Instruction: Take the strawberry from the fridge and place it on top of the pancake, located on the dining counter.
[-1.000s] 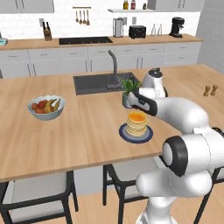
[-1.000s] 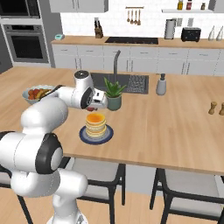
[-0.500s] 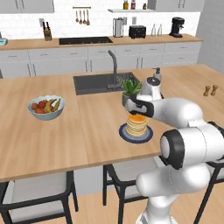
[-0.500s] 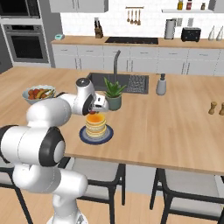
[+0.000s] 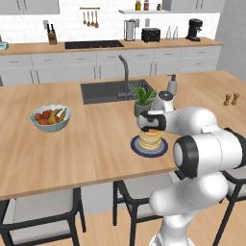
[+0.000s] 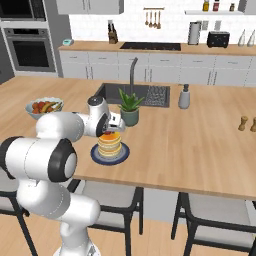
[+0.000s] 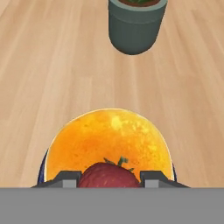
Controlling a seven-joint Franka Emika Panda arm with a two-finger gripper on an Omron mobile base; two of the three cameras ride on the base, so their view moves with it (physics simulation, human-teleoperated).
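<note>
The pancake [image 5: 150, 139] is a pale yellow-tan stack on a dark plate [image 5: 142, 150], standing on the light-wood dining counter [image 5: 72, 158]. My gripper [image 5: 150, 129] hangs just above the stack, shut on the small dark red strawberry [image 7: 109, 177]. In the hand view the fruit sits between my fingertips [image 7: 65, 178], right over the pancake [image 7: 109, 138] top. From the right, the strawberry [image 6: 106, 134] shows as a red spot touching or nearly touching the pancake [image 6: 110, 146]; which of the two I cannot tell. The fridge is out of view.
A potted plant [image 5: 143, 100] stands just behind the pancake, close to my hand. Behind it are the dark sink [image 5: 105, 91] and a soap dispenser [image 5: 171, 84]. A fruit bowl [image 5: 50, 117] sits at the left, shakers [image 5: 229, 99] at the right. Chairs line the near edge.
My gripper has come down and slightly left with the strawberry, from above the plant side to just over the pancake stack.
</note>
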